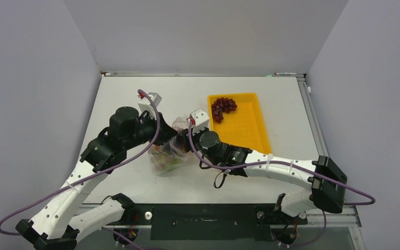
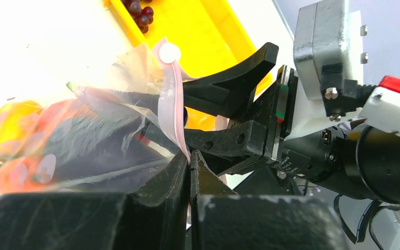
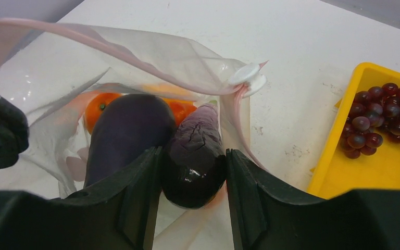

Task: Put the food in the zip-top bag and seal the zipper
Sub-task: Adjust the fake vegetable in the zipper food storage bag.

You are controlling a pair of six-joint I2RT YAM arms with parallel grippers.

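The clear zip-top bag (image 1: 166, 156) stands in the middle of the table between both arms. My left gripper (image 2: 190, 159) is shut on its pink zipper (image 2: 167, 99) edge and holds the mouth up. My right gripper (image 3: 192, 151) is at the open mouth, shut on a purple eggplant (image 3: 198, 135) whose far end points into the bag. A second eggplant (image 3: 122, 133) and orange and red pieces (image 3: 98, 107) lie inside. The dark red grape bunch (image 1: 223, 107) lies in the yellow tray. A white slider (image 3: 247, 77) sits at the zipper's end.
The yellow tray (image 1: 247, 130) lies to the right of the bag, close to my right arm. White table surface stretches behind and left of the bag. Grey walls enclose the table on three sides.
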